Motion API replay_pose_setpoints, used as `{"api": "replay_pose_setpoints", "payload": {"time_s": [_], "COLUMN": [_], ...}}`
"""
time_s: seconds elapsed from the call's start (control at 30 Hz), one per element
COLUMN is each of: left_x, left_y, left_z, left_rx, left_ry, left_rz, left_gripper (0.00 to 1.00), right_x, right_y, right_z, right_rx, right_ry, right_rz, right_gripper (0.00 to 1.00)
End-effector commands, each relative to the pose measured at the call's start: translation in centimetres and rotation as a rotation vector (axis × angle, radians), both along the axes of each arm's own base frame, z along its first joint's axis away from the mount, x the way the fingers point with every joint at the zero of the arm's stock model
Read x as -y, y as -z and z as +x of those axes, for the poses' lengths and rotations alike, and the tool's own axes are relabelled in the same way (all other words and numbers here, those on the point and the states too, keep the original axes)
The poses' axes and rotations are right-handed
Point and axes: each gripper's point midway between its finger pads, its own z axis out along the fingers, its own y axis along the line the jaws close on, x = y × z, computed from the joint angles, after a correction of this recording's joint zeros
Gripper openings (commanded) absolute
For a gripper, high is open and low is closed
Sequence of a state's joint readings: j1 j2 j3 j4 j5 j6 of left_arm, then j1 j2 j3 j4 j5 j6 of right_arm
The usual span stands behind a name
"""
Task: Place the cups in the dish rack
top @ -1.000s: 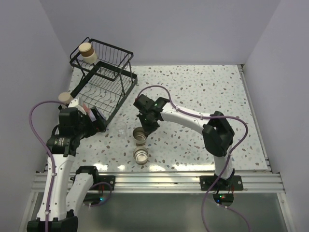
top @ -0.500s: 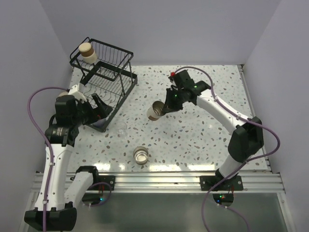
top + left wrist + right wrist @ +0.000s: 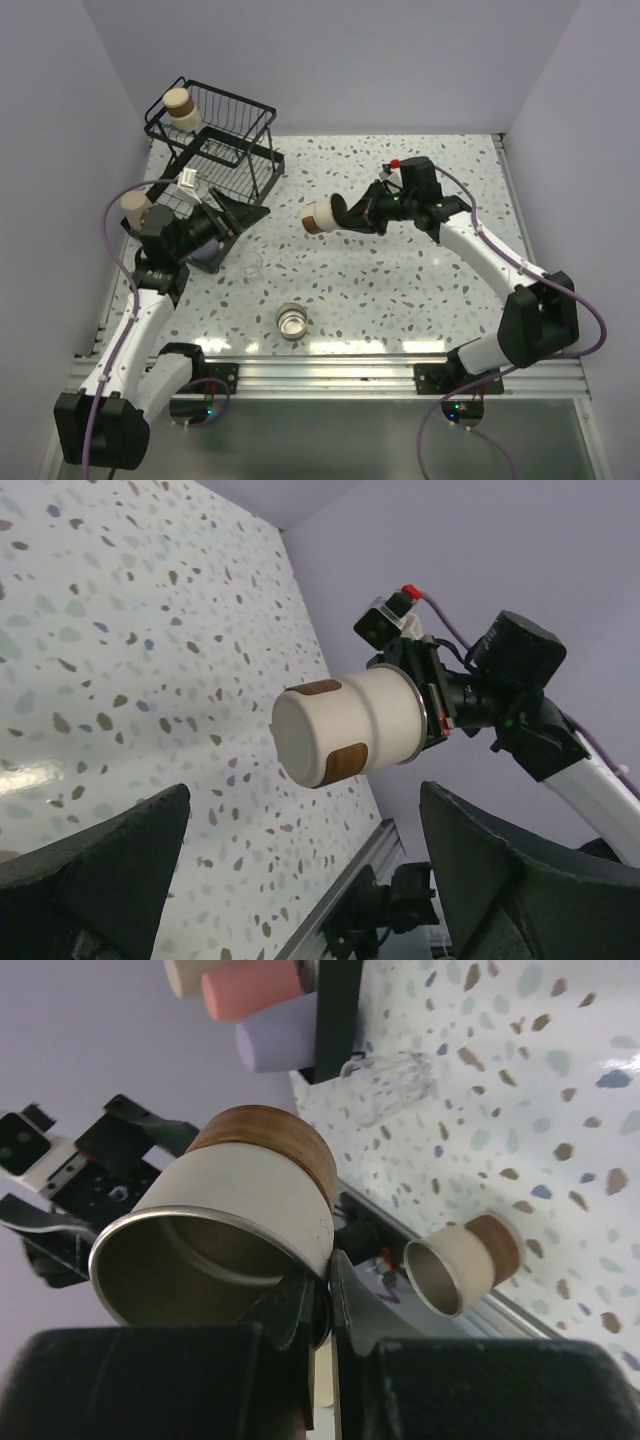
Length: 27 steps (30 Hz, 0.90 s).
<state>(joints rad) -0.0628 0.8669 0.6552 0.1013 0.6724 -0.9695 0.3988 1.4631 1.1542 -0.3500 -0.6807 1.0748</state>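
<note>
My right gripper (image 3: 347, 213) is shut on the rim of a steel-lined cream cup with a brown base (image 3: 320, 217). It holds the cup on its side above the table, base pointing left; the right wrist view (image 3: 235, 1225) shows the rim pinched between the fingers. My left gripper (image 3: 232, 212) is open and empty beside the black dish rack (image 3: 250, 115), facing the held cup (image 3: 350, 728). A second steel cup (image 3: 292, 320) stands near the front edge. A clear glass (image 3: 255, 266) stands by the rack. Red-pink (image 3: 255, 985), lavender (image 3: 280, 1040) and tan (image 3: 185, 974) cups sit at the rack.
A cream cup (image 3: 178, 105) sits on the rack's top back corner and another (image 3: 135, 208) at its left end. Walls close the table at left, back and right. An aluminium rail (image 3: 330, 375) runs along the front edge.
My right gripper took a steel cup off the table, lifted it and turned it on its side, base to the left. My left gripper rose beside the rack and swung to face right.
</note>
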Motion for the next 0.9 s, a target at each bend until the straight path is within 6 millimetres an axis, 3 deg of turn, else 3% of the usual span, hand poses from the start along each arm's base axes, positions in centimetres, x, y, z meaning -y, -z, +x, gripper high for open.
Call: {"api": "replay_pose_setpoints", "payload": {"time_s": [0.0, 0.27, 0.5, 0.87], "left_x": [2.8, 7.6, 8.1, 8.2], "left_y": [-5.9, -5.7, -6.5, -6.1], "left_z": [-1.0, -0.5, -0.6, -0.1], "left_rx": [0.217, 0.227, 0.263, 0.257], "left_ry": [0.135, 0.252, 0.256, 0.240], "left_rz": [-0.128, -0.190, -0.319, -0.351], "left_gripper": [1.00, 1.00, 1.00, 1.00], "right_x": [-1.3, -1.5, -1.4, -2.5], "right_y": [-6.6, -9.1, -9.5, -9.9], "right_z": [-1.1, -1.1, -1.3, -2.0], "right_rx": [0.062, 0.034, 0.018, 0.002], "right_ry": [-0.024, 0.031, 0.045, 0.020], "right_rz": [0.233, 0.396, 0.420, 0.446], "right_gripper": [0.00, 0.00, 0.00, 0.00]}}
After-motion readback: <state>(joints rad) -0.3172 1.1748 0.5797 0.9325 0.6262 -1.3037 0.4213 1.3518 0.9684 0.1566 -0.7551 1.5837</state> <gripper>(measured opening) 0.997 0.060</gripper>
